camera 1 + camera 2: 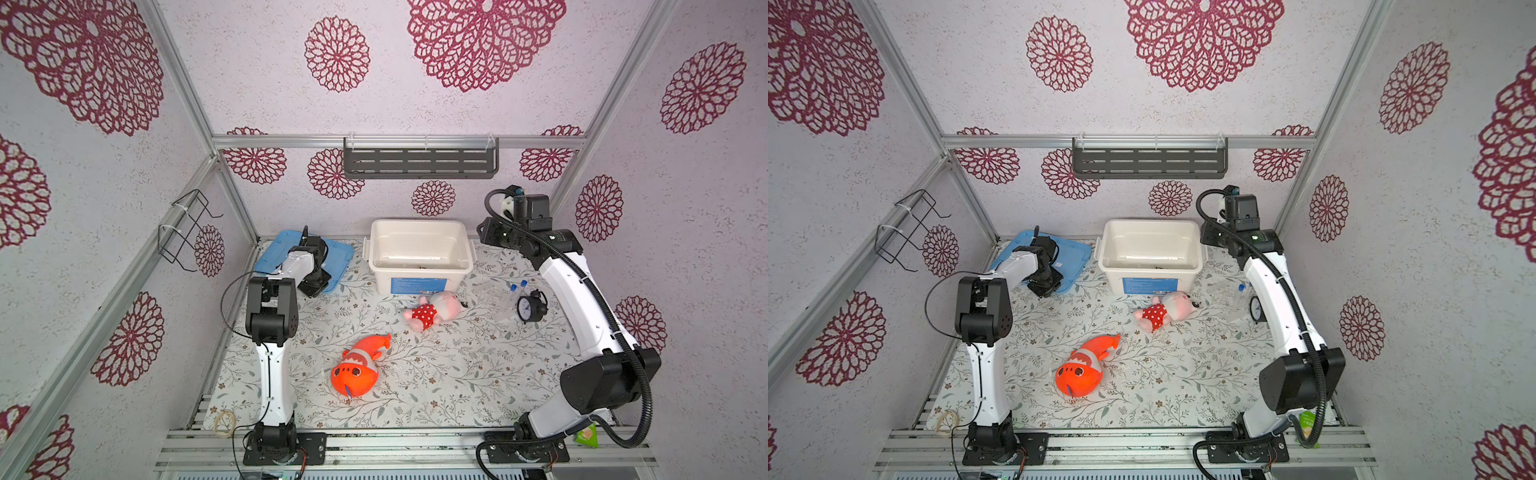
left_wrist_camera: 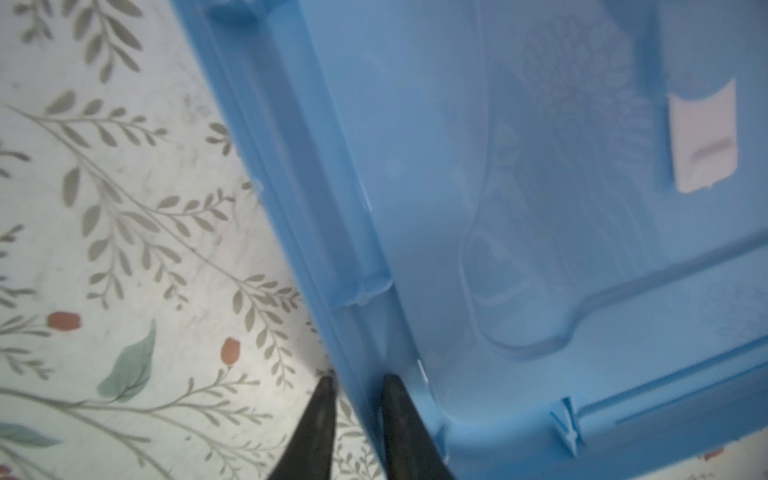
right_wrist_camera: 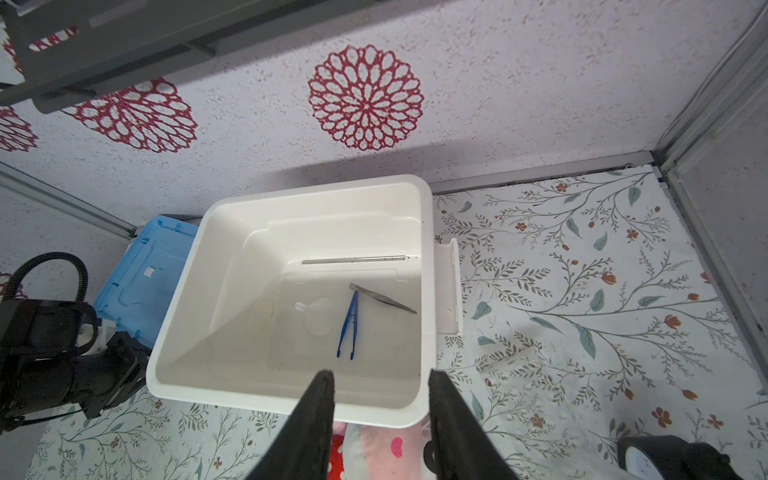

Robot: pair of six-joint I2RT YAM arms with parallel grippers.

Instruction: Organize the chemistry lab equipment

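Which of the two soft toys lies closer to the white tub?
The pink doll in the red dotted dress, lying just in front of the white tub; the orange fish lies much farther from it.

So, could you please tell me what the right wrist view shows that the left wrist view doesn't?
Only the right wrist view: the white bin holding blue tweezers, a slim metal tool and a thin rod, plus the open right gripper. Only the left wrist view: the left gripper closing at the rim of the blue lid. Both: that lid and floral table cover.
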